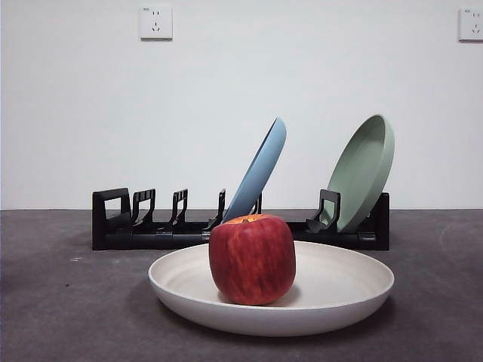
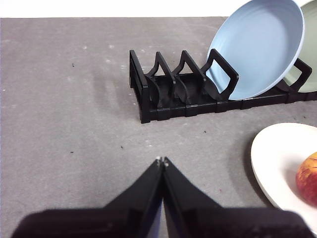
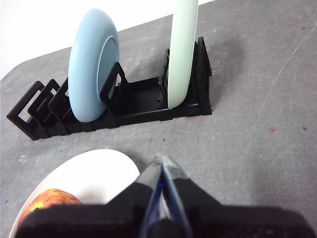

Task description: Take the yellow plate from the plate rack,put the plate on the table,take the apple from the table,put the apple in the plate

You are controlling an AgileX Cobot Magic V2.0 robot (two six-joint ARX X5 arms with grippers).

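The yellow plate [image 1: 332,290], cream and shallow, lies flat on the table [image 1: 60,302] in front of the plate rack [image 1: 151,226]. The red apple [image 1: 252,259] stands upright in the plate's middle. The left wrist view shows the plate [image 2: 280,153] and apple [image 2: 308,178] off to one side of my left gripper [image 2: 162,160], which is shut and empty above bare table. My right gripper [image 3: 162,159] is shut and empty too, beside the plate [image 3: 94,173] and apple [image 3: 52,200]. Neither gripper shows in the front view.
A light blue plate [image 1: 260,170] and a sage green plate [image 1: 366,170] lean in the rack's slots. Several slots at the rack's handle end [image 2: 163,89] stand vacant. A white wall with two sockets rises behind the table.
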